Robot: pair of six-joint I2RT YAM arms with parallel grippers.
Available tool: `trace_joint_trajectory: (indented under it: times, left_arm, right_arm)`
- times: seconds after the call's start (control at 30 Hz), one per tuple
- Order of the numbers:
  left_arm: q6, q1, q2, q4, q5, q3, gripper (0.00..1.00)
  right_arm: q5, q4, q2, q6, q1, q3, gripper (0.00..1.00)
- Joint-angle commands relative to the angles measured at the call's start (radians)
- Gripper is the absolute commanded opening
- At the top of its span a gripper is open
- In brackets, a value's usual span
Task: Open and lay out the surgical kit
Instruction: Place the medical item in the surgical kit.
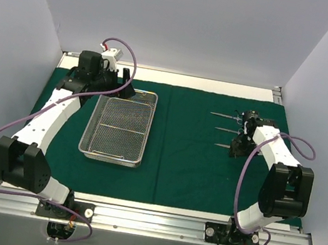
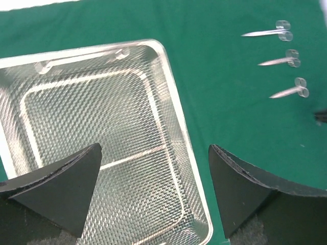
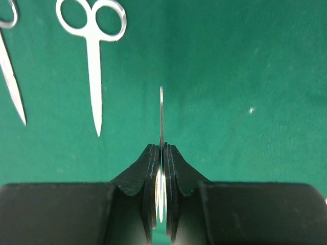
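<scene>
The dark green cloth lies spread flat over the table. On its left part sits the silver wire-mesh tray, with nothing in it. My left gripper hovers over the tray's far end, jaws wide open and holding nothing; in the left wrist view the gripper frames the mesh and the tray rim. Three shiny scissors lie in a row on the cloth at the right. My right gripper is beside the nearest one. It is shut on a slim metal instrument, seen edge-on.
Grey walls close in the left, right and back of the table. A metal rail with both arm bases runs along the near edge. Two flat scissors lie just left of the held blade.
</scene>
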State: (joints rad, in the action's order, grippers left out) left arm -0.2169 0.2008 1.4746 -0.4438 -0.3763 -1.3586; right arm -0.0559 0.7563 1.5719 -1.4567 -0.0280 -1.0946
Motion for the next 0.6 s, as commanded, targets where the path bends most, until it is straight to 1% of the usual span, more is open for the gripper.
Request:
trace_joint_trajectory:
  times: [0.0, 0.07, 0.2, 0.27, 0.37, 0.57]
  left_arm:
    - [-0.053, -0.009, -0.031, -0.09, 0.155, -0.022, 0.94]
    - [-0.044, -0.009, -0.048, -0.087, 0.148, -0.01, 0.94]
    - [-0.027, -0.009, -0.066, -0.091, 0.18, 0.0, 0.94]
    - [-0.018, -0.009, -0.065, -0.107, 0.174, -0.002, 0.94]
    - [-0.021, -0.009, -0.069, -0.107, 0.155, 0.009, 0.94]
    - [-0.001, -0.009, -0.103, -0.116, 0.198, 0.036, 0.94]
  right_arm:
    - [-0.139, 0.018, -0.044, -0.099, -0.007, 0.05, 0.0]
    - [-0.154, 0.008, -0.038, -0.109, -0.003, 0.067, 0.0]
    - [-0.214, 0.005, 0.023, -0.091, -0.001, 0.053, 0.0]
    - [-0.242, -0.031, 0.051, -0.08, 0.002, 0.052, 0.0]
    - [-0.268, -0.032, 0.095, -0.053, 0.0, 0.024, 0.0]
    - [-0.285, -0.066, 0.152, -0.03, 0.002, 0.009, 0.0]
